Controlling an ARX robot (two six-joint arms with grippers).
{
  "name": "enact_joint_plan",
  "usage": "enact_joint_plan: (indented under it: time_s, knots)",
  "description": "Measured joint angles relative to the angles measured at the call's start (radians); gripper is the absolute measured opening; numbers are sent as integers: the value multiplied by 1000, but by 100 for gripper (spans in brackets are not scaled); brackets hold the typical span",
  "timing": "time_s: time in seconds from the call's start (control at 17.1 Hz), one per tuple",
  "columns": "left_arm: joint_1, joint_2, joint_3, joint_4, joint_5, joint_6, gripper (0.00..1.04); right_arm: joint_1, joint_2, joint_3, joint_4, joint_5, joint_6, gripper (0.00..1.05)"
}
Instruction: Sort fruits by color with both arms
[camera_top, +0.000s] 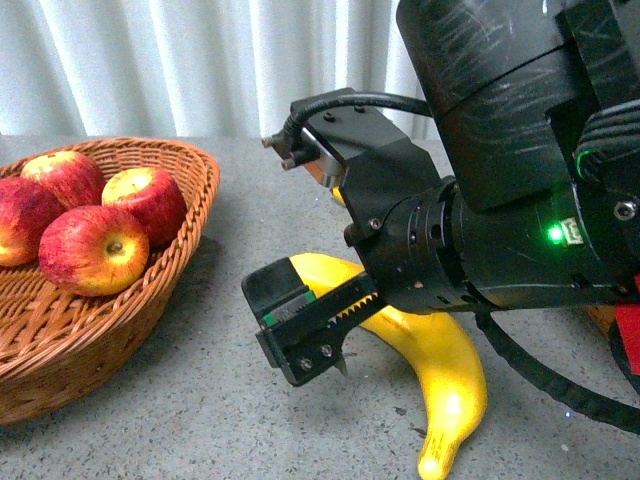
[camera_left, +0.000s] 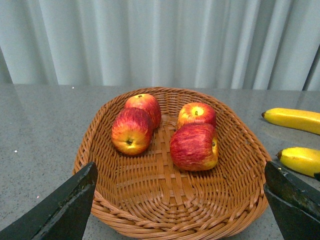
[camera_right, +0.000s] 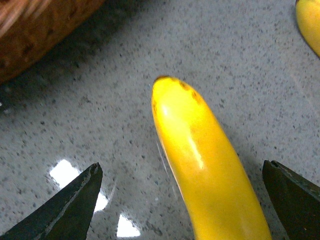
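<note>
Yellow banana (camera_right: 205, 160) lies flat on the grey speckled table (camera_top: 200, 390), near the wicker basket (camera_top: 190, 165), with its body in the gap between the fingers (camera_right: 75, 200) of the right gripper (camera_right: 180, 167). Those fingers stand wide apart, one on each side of the fruit, clear of it and holding nothing. The left gripper (camera_left: 180, 170) hangs at the basket's edge, likewise spread wide and empty, with four red apples (camera_left: 132, 131) lying in the basket. A second banana (camera_left: 295, 120) lies on the table beyond.

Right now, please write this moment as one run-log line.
right gripper open over banana | left gripper open, facing wicker basket | four red apples in basket
</note>
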Motion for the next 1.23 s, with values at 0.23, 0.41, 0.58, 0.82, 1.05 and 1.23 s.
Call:
enact_joint_plan:
  time_s: [0.23, 0.41, 0.58, 0.82, 1.05, 1.23]
  knots:
    - [0, 0, 0, 0, 0, 0, 98, -52, 26, -34, -6, 19, -61, 98]
    - [0, 0, 0, 0, 0, 0, 98, -63, 31, -38, -11, 11, -69, 92]
    - [0, 0, 0, 0, 0, 0, 98, -62, 29, -44, -14, -18, -69, 59]
    - [0, 0, 0, 0, 0, 0, 98, -108, -24, -49, -14, -95, -29, 36]
    - [0, 0, 0, 0, 0, 0, 98, -322, -251, -64, 229, -257, 162, 36]
    - [0, 0, 0, 0, 0, 0, 98, -545, -303, -117, 176, -260, 59, 36]
